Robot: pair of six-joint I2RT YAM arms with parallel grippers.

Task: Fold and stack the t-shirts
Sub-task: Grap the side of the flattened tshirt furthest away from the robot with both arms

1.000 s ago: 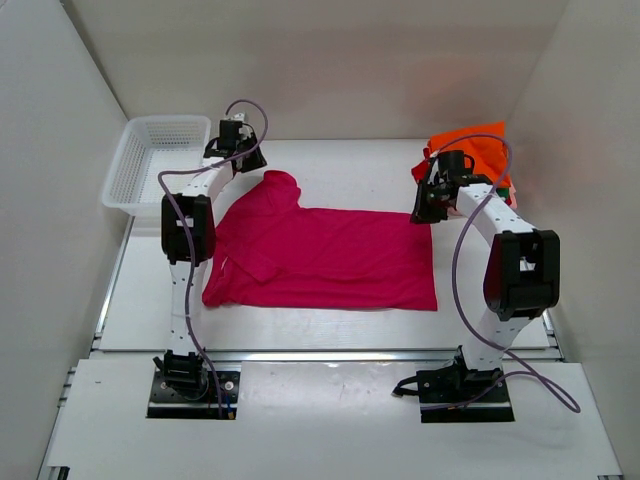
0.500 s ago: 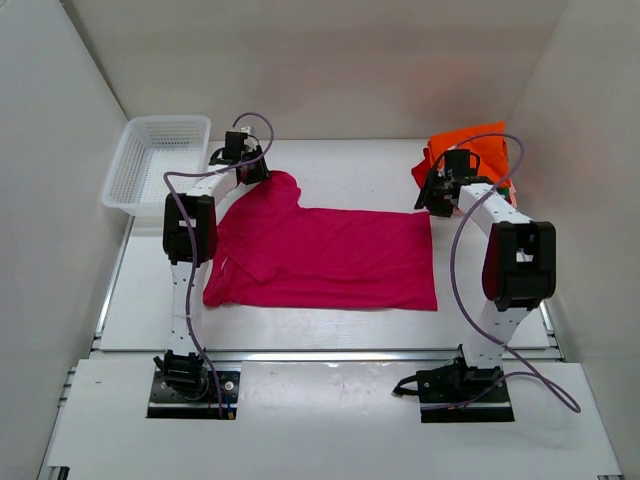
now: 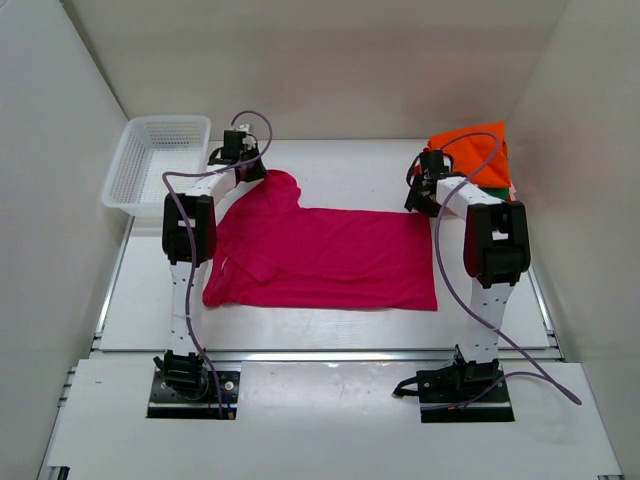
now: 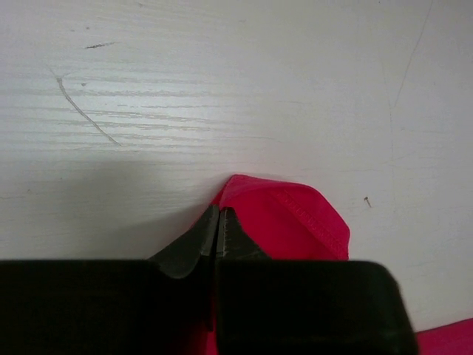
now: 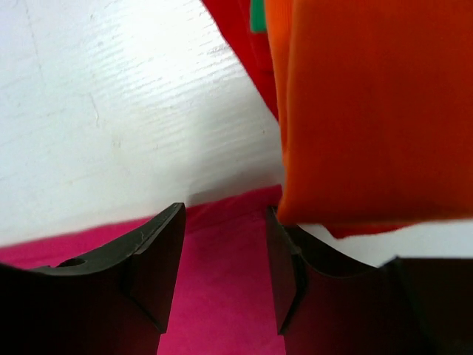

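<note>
A magenta-pink t-shirt (image 3: 320, 258) lies spread flat on the white table. My left gripper (image 3: 258, 172) is at its far left sleeve; in the left wrist view the gripper (image 4: 218, 214) is shut on the sleeve's edge (image 4: 295, 218). My right gripper (image 3: 420, 200) is at the shirt's far right corner. In the right wrist view it (image 5: 225, 214) is open, its jaws astride the magenta cloth (image 5: 222, 296). An orange t-shirt (image 3: 475, 150) tops a pile at the far right, with red (image 5: 240, 37) and green (image 5: 256, 16) cloth showing beneath it.
A white mesh basket (image 3: 155, 165) stands at the table's far left corner. The orange shirt's edge (image 5: 369, 111) hangs close over my right gripper's right finger. White walls enclose the table on three sides.
My left gripper has moved down onto the sleeve tip. My right gripper has moved a little back and left at the shirt's far right corner, and its forearm now points more straight back.
</note>
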